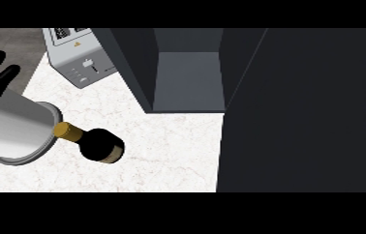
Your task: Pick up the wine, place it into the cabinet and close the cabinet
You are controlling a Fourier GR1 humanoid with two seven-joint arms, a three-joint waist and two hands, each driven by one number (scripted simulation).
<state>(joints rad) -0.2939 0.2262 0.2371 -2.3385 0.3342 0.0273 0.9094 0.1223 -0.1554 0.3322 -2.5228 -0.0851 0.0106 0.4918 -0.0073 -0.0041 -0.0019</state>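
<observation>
the open dark cabinet (187, 78) fills the upper middle, its door (293, 112) swung out at right. only the left hand's fingertips show, so i cannot tell its state; no right hand shows. the wine (97, 142) lies just beside a grey-white container on the counter (164, 151): probably heavy, slick glass, best taken round the body. a toaster (79, 54) stands behind.

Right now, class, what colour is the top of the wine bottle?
Gold; the wine bottle's top shows best in the head view.

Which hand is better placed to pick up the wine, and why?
The left hand: its fingertips show on the wine bottle's side, at the view's left; the right hand is out of view.
</observation>
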